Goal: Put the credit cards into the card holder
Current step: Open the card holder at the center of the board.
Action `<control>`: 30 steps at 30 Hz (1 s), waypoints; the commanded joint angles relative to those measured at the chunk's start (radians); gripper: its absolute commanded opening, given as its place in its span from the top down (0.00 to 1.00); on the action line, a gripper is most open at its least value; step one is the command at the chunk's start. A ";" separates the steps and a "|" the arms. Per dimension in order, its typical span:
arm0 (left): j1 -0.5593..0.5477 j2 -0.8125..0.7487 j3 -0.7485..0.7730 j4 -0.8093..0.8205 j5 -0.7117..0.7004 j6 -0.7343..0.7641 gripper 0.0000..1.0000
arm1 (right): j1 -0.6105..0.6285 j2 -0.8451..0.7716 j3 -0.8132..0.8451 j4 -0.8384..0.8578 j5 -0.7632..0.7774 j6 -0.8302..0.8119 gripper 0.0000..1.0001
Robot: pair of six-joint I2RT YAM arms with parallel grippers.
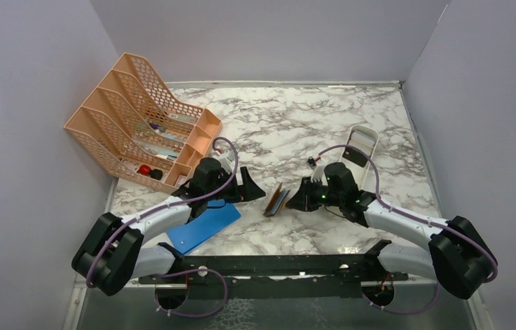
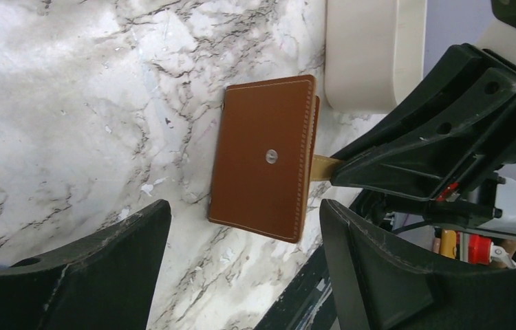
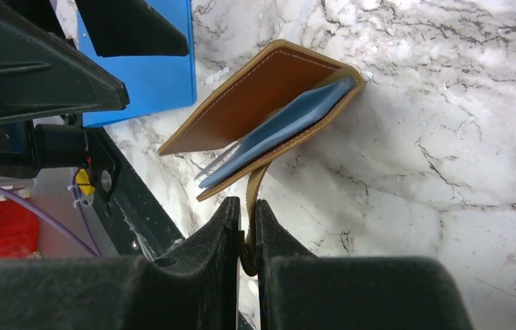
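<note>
Right wrist: right gripper (image 3: 245,210) pinches tab (image 3: 254,184) of leather card holder (image 3: 262,89), bluish clear plastic sleeves inside; left gripper (image 2: 244,218) gapes.

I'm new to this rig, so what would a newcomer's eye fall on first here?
The half-open brown card holder at the centre of the table, with bluish clear plastic sleeves inside. The right end effector pinches its snap tab, while the open left end effector faces it. An orange mesh rack stands at the far left.

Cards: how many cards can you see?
None for sure: the light blue thing inside the wallet is its plastic sleeves. A dark patch on the white tray may be one; too small to tell.
</note>
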 commanded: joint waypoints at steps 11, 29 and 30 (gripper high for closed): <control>-0.015 0.045 0.039 0.073 0.068 0.096 0.14 | 0.003 0.045 0.040 0.111 -0.108 -0.001 0.90; -0.020 0.123 0.061 0.073 0.059 0.131 0.18 | 0.003 0.090 0.038 0.086 -0.076 -0.040 0.90; -0.020 0.125 0.060 0.073 0.056 0.131 0.19 | 0.003 0.086 0.032 0.081 -0.066 -0.042 0.90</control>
